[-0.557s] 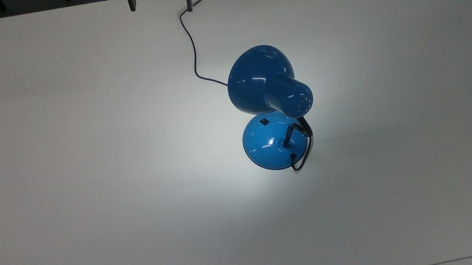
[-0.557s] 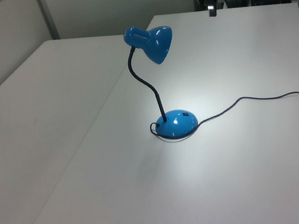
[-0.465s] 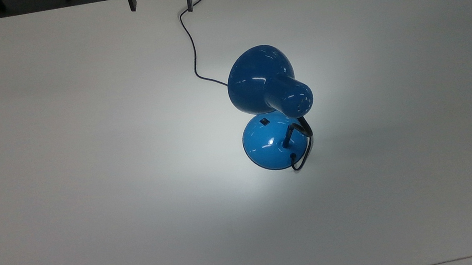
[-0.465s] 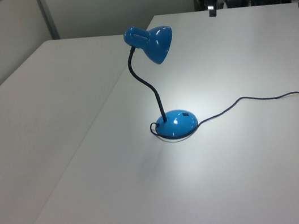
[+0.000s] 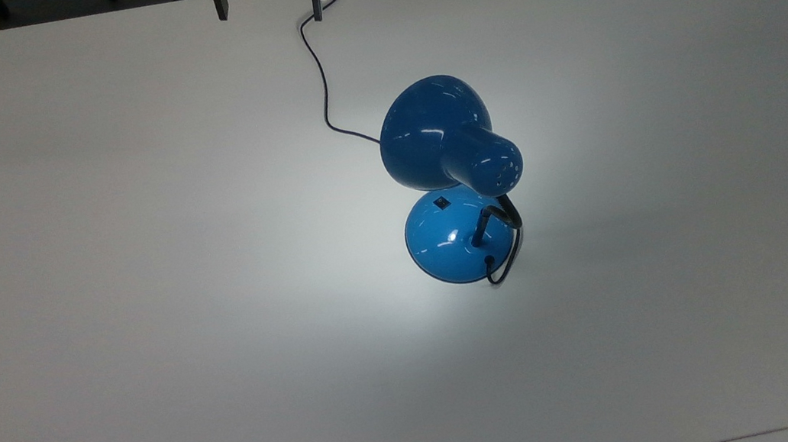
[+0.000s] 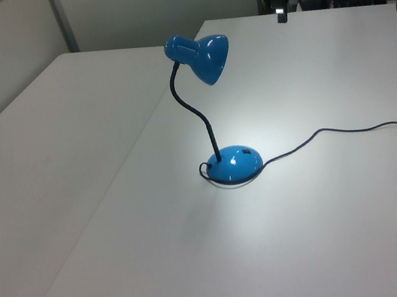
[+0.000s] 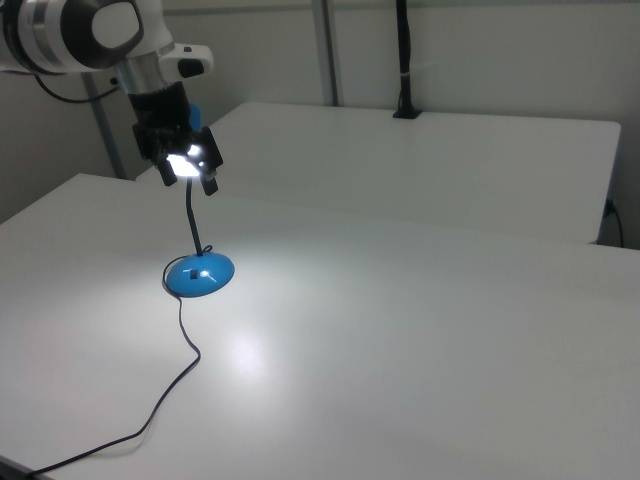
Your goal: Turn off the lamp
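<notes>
Lamp point(image 5: 453, 174) in glossy blue stands near the middle of your white table point(image 5: 141, 287), lit, casting a bright pool around its domed base point(image 6: 235, 164). Its black cord point(image 5: 321, 77) runs toward the top view's upper edge. Your gripper point(image 5: 267, 4) hangs there, well apart from the lamp, fingers spread and holding nothing.

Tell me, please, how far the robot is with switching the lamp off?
Nothing looks done yet: the lamp is lit, with a bright pool on the table around its base. The gripper, open, hangs over the table's far edge in the top view, apart from the lamp. What is left is reaching the small black switch and pressing it.
</notes>
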{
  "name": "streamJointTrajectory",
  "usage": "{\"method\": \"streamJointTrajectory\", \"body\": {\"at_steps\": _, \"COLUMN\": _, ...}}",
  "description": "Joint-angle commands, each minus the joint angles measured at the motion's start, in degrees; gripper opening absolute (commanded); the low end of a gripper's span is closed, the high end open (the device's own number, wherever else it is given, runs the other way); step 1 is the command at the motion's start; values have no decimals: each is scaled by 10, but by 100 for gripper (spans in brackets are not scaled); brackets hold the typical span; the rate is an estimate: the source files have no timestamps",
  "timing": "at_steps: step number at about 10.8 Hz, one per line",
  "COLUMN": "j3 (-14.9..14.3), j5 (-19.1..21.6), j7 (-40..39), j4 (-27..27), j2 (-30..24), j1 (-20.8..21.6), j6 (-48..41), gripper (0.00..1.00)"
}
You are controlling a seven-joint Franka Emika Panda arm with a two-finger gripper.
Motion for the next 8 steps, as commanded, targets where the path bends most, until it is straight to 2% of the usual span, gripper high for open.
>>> {"method": "streamJointTrajectory", "body": {"at_steps": 1, "j3": -3, "j5": 9, "j7": 4, "j4": 2, "j2": -3, "j1": 6, "j6": -17, "gripper": 100}}
{"method": "streamJointTrajectory", "body": {"at_steps": 5, "j3": -3, "j5": 9, "j7": 3, "j4": 2, "j2": -2, "j1": 6, "j6": -17, "gripper": 100}}
{"method": "streamJointTrajectory", "body": {"at_steps": 6, "j3": -3, "j5": 9, "j7": 2, "j4": 1, "j2": -2, "j1": 6, "j6": -17, "gripper": 96}}
{"method": "streamJointTrajectory", "body": {"at_steps": 7, "j3": -3, "j5": 9, "j7": -7, "j4": 1, "j2": -1, "j1": 5, "j6": -16, "gripper": 77}}
{"method": "streamJointTrajectory", "body": {"at_steps": 8, "j3": -3, "j5": 10, "j7": -16, "j4": 1, "j2": -2, "j1": 5, "j6": -17, "gripper": 50}}
